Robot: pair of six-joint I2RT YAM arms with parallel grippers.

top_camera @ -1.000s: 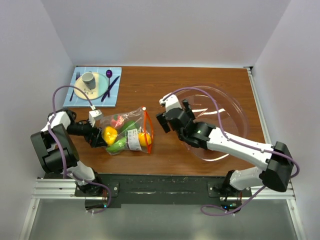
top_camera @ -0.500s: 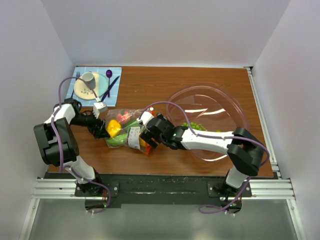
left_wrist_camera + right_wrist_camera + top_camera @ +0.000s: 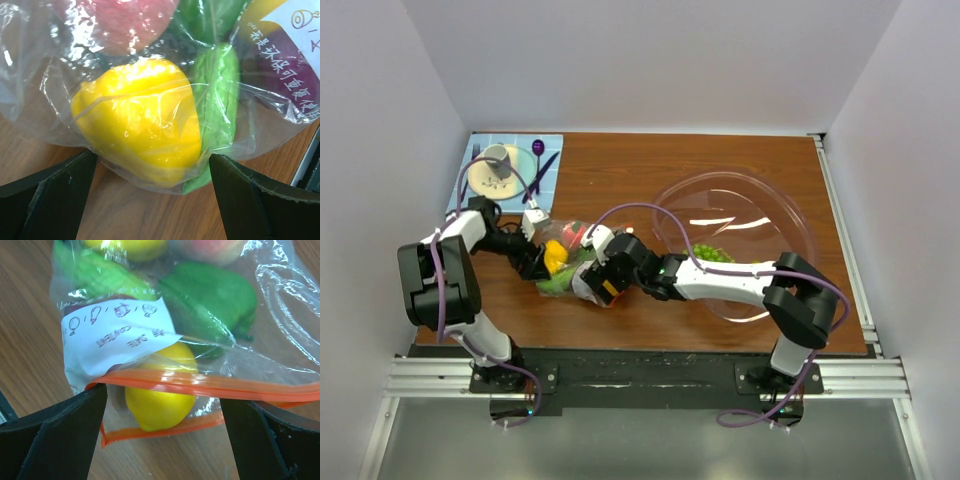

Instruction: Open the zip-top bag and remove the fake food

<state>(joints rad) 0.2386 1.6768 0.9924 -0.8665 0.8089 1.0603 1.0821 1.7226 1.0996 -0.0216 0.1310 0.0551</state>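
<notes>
The zip-top bag [image 3: 576, 268] lies on the wooden table, left of centre. In the right wrist view its orange-red zip strip [image 3: 200, 385] is parted into two lips, and a yellow lemon [image 3: 159, 401] sits in the mouth. Inside are more fake food pieces: a yellow pepper [image 3: 140, 130], a green piece [image 3: 218, 95], a red-pink one [image 3: 125, 25] and a purple one [image 3: 295, 70]. My left gripper [image 3: 534, 262] is open, and its fingers [image 3: 45, 200] flank the bag's closed end. My right gripper [image 3: 605, 282] is open, with its fingers [image 3: 270, 440] on either side of the zip mouth.
A large clear pinkish bowl [image 3: 735, 172] stands right of the bag with a green piece [image 3: 712, 254] in it; my right arm crosses its near edge. A blue placemat [image 3: 552, 190] with plate, grey cup and cutlery lies at the back left.
My right gripper has swung left from the bowl to the bag's zip end. My left gripper has moved right and slightly back, and the bag has shifted and bunched between them.
</notes>
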